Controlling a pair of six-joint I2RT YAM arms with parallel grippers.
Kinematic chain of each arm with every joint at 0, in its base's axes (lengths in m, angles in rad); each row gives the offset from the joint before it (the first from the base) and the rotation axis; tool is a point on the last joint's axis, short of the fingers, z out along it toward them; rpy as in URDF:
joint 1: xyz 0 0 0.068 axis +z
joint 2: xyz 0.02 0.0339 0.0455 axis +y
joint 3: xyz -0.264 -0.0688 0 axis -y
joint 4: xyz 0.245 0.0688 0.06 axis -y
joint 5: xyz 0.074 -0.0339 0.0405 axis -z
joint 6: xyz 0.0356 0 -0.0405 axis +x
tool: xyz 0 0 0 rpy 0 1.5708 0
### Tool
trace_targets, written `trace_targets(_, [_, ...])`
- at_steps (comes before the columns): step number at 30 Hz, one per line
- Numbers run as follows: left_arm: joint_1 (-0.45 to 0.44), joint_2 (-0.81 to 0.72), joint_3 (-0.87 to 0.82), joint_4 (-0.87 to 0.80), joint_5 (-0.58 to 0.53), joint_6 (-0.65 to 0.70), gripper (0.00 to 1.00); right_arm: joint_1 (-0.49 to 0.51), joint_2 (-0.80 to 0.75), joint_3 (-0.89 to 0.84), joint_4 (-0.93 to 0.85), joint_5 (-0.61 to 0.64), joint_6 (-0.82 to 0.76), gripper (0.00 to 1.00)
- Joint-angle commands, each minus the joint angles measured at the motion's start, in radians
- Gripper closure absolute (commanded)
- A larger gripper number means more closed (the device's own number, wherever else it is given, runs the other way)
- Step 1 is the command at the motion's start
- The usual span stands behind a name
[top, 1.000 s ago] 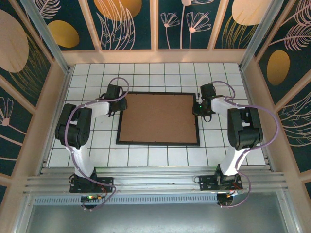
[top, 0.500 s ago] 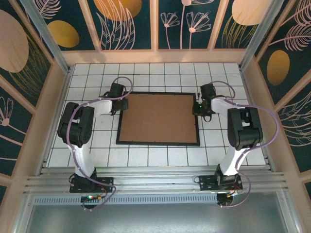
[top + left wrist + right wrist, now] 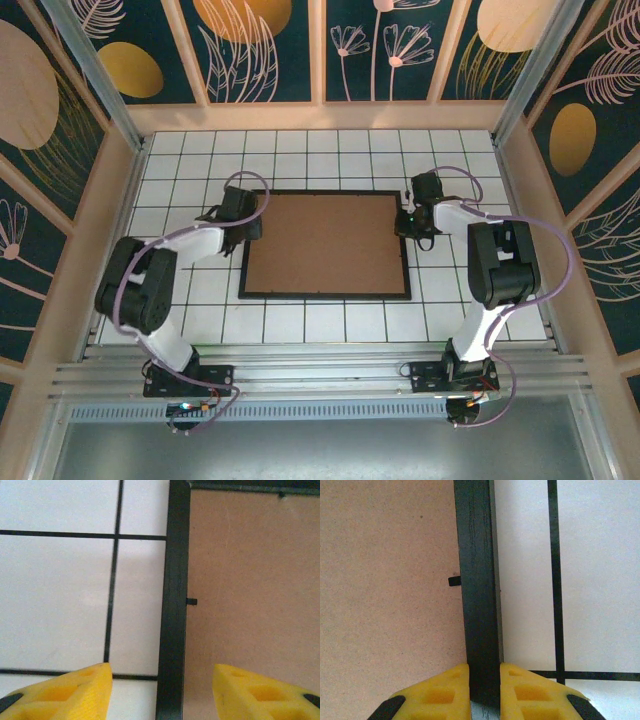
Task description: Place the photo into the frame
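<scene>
L elbow further out; L gripper (image 3: 161, 672) astride frame (image 3: 174, 580) rail.

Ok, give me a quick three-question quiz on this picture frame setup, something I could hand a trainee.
1. True or false: the right gripper is shut on a side moulding of the black frame.
2. Seen from above, what fills the frame's opening? A) a landscape print B) a plain brown backing board C) a white mat
3. Fill in: the left gripper hangs with its jaws ___, one yellow finger over the tiles and the other over the board, the moulding between them.
Key: 1 true; 2 B; 3 open.
</scene>
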Motion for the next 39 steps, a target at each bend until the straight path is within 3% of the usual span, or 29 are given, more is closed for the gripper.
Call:
trace_targets(1, [0.014,-0.083,-0.059,0.017,0.054,-0.058,0.44,0.024,0.039,-0.003,-0.019,-0.006,-0.02,0.83])
trace_targets(8, [0.018,-0.269,-0.223,-0.026,0.179,-0.147,0.47,0.025,0.032,-0.003,-0.022,-0.006,-0.023,0.83])
trace_targets(14, [0.018,-0.356,-0.299,-0.113,0.161,-0.166,0.55,0.024,0.032,-0.003,-0.016,-0.008,-0.022,0.83])
trace_targets(20, [0.018,-0.347,-0.33,-0.11,0.193,-0.178,0.64,0.024,0.032,-0.003,-0.019,-0.011,-0.022,0.83])
trace_targets(39, [0.018,-0.271,-0.334,-0.035,0.223,-0.168,0.65,0.026,0.039,-0.001,-0.019,-0.014,-0.021,0.83])
